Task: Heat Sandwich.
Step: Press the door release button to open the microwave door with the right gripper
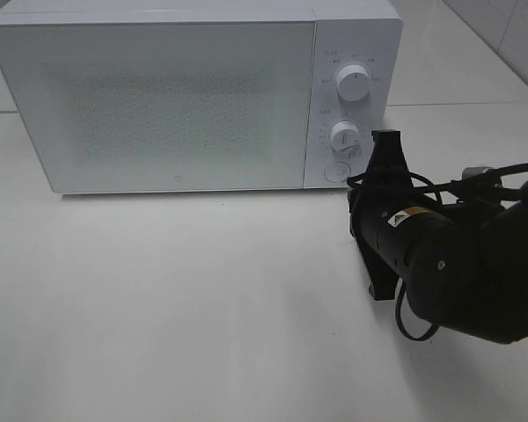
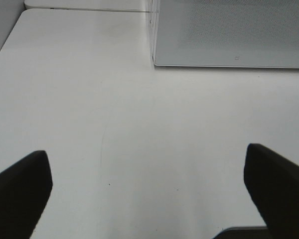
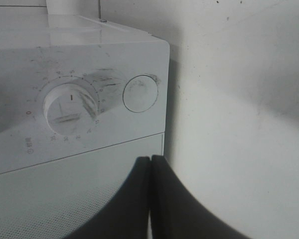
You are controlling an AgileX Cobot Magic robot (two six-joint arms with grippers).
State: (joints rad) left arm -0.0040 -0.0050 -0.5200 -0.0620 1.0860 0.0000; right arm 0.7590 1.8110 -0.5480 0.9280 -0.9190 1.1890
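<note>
Left wrist view shows the left gripper (image 2: 145, 152) over the white counter (image 2: 114, 99), its two dark fingers (image 2: 20, 184) spread wide, grasping nothing and touching nothing. Beyond it the microwave (image 1: 158, 97) stands along the counter's back edge with its door (image 1: 150, 101) shut. On the panel at the microwave's right end sit an upper dial (image 1: 353, 83), a lower dial (image 1: 344, 136) and a round button (image 1: 337, 170). The right gripper (image 3: 150, 158) is clenched, fingers pressed flat together with nothing between them, and its tip is close to the microwave's lower right front corner, beside the round button. Whether it touches the microwave cannot be told. A black cable (image 1: 414, 330) loops under that arm. No view shows the sandwich, so its place cannot be told.
</note>
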